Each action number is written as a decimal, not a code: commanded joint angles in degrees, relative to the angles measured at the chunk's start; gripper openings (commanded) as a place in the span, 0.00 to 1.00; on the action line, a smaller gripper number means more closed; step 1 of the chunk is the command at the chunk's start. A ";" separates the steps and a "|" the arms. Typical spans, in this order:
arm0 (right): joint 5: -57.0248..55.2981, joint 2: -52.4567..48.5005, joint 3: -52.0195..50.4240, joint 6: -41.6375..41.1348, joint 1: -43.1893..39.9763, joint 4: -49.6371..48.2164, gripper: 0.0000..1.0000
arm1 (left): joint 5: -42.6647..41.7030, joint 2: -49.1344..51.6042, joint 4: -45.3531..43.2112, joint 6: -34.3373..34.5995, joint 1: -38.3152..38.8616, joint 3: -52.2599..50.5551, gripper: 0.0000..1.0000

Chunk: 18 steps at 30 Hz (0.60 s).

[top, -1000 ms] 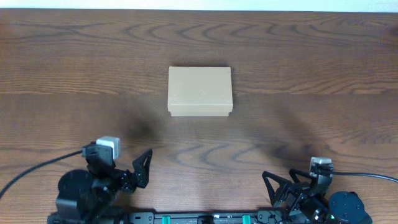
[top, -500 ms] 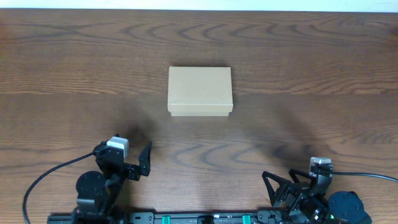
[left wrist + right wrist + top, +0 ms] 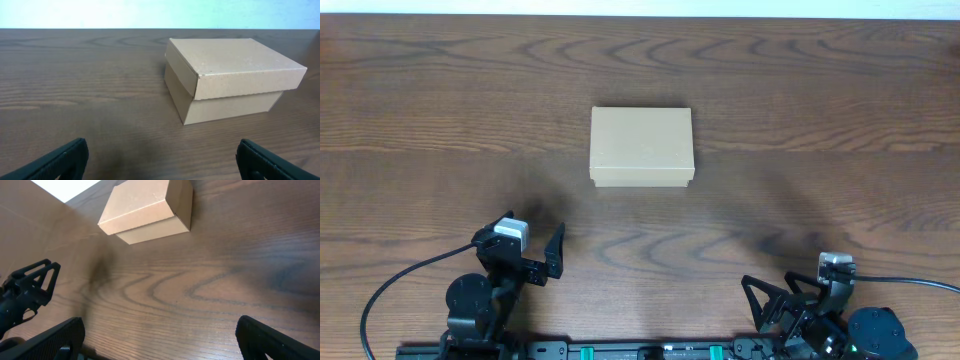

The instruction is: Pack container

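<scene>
The container [image 3: 641, 147] is a tan cardboard box with its lid shut, standing in the middle of the wooden table. It shows ahead and to the right in the left wrist view [image 3: 230, 75] and at the top in the right wrist view [image 3: 145, 212]. My left gripper [image 3: 522, 256] is open and empty at the near left, well short of the box, with only bare table between its fingers [image 3: 162, 157]. My right gripper [image 3: 772, 298] is open and empty at the near right edge [image 3: 160, 332]. No pens are in view.
The brown wooden table [image 3: 820, 120] stretches around the box on all sides. A black cable [image 3: 400, 275] trails left from the left arm. The left gripper also shows at the left edge of the right wrist view [image 3: 30, 290].
My left gripper has swung from a slanted pose to face straight toward the box and come down a little. The box and the right arm have not moved.
</scene>
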<state>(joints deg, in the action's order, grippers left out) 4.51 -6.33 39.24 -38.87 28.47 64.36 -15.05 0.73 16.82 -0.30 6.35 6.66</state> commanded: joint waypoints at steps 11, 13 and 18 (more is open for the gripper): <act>0.22 0.22 -0.11 -0.72 0.44 0.00 0.99 | -0.39 -0.48 0.02 -1.03 -0.44 -1.40 0.95; 0.22 0.22 -0.11 -0.72 0.44 0.00 0.99 | -0.42 -0.48 0.02 -1.03 -0.44 -1.40 0.95; -1.55 0.22 -0.11 0.07 0.44 0.39 0.99 | -0.42 -0.48 0.02 -1.03 -0.44 -1.40 0.95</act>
<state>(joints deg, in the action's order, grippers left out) 4.36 -6.33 39.24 -38.85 28.47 64.58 -15.05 0.73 16.80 -0.30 6.35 6.66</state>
